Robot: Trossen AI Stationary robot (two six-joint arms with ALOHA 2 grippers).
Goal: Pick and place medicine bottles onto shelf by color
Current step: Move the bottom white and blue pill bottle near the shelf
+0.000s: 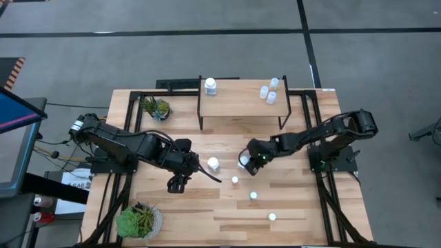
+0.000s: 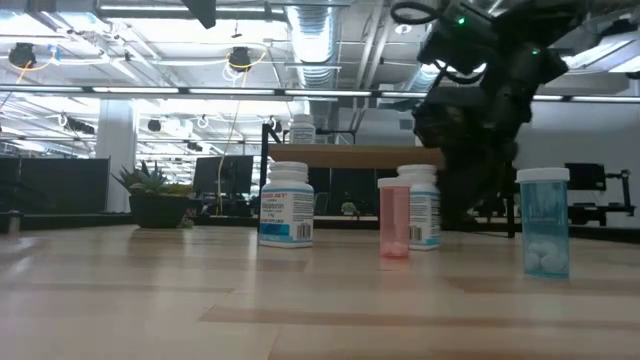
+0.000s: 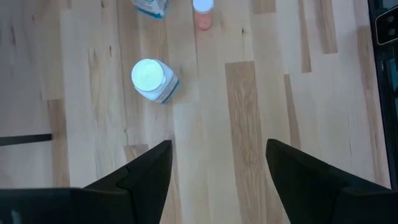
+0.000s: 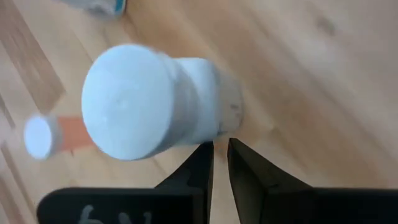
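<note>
The shelf (image 1: 241,103) stands at the table's far middle. It carries one white bottle (image 1: 210,85) at its left end and three pale-blue bottles (image 1: 269,91) at its right end. On the table stand a white bottle (image 1: 213,164), also in the left wrist view (image 3: 152,79), a reddish bottle (image 2: 394,218) and a pale-blue bottle (image 2: 545,222). My right gripper (image 4: 221,163) is shut, low beside another white bottle (image 4: 155,99) (image 1: 242,163). My left gripper (image 3: 217,165) is open and empty, left of and nearer than the first table bottle. My right gripper's shut fingertips (image 4: 205,155) stand right beside the lower body (image 4: 217,112) of the white bottle, which stands upright on the table. The bottle is not between the fingers. I cannot tell whether they touch it.
Two small bottles (image 1: 253,195) (image 1: 272,216) stand toward the near right of the table. A potted plant (image 1: 156,107) stands at the far left beside the shelf and another (image 1: 140,220) at the near left corner. Bare wood lies between the arms and the near edge.
</note>
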